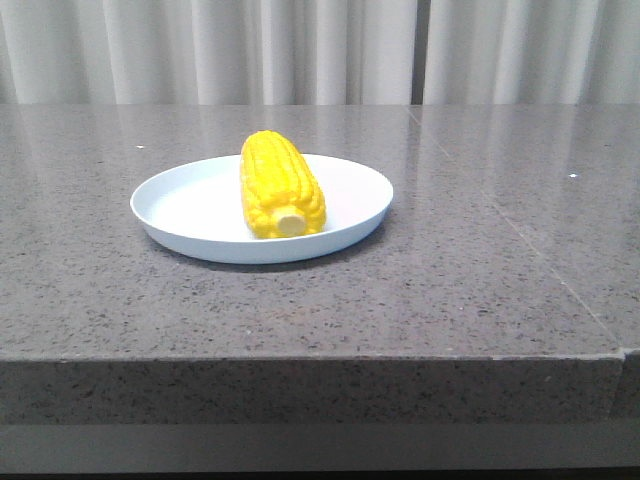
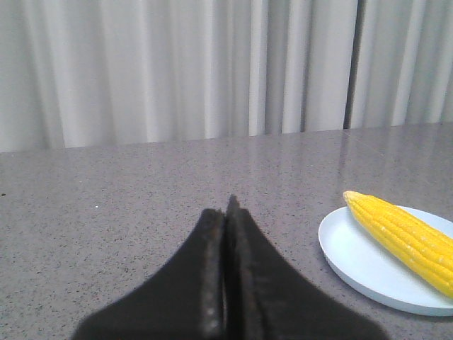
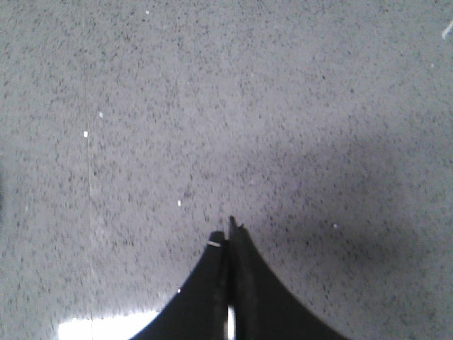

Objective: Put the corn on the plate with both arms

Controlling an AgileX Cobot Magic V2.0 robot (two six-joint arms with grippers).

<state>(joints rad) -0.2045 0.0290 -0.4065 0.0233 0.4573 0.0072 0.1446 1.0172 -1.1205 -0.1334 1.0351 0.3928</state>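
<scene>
A bright yellow corn (image 1: 281, 186) lies on the pale blue plate (image 1: 180, 205) in the middle of the table, its pale stub end facing the front. The left wrist view shows the same corn (image 2: 407, 235) on the plate (image 2: 350, 251), well off to one side of my left gripper (image 2: 226, 207). That gripper is shut with nothing between its black fingers. My right gripper (image 3: 228, 232) is shut too, empty, above bare speckled stone. Neither arm appears in the front view.
The grey speckled stone table (image 1: 480, 270) has its front edge close to the camera and a seam (image 1: 520, 235) running diagonally on the right. White curtains (image 1: 320, 50) hang behind the table's far edge.
</scene>
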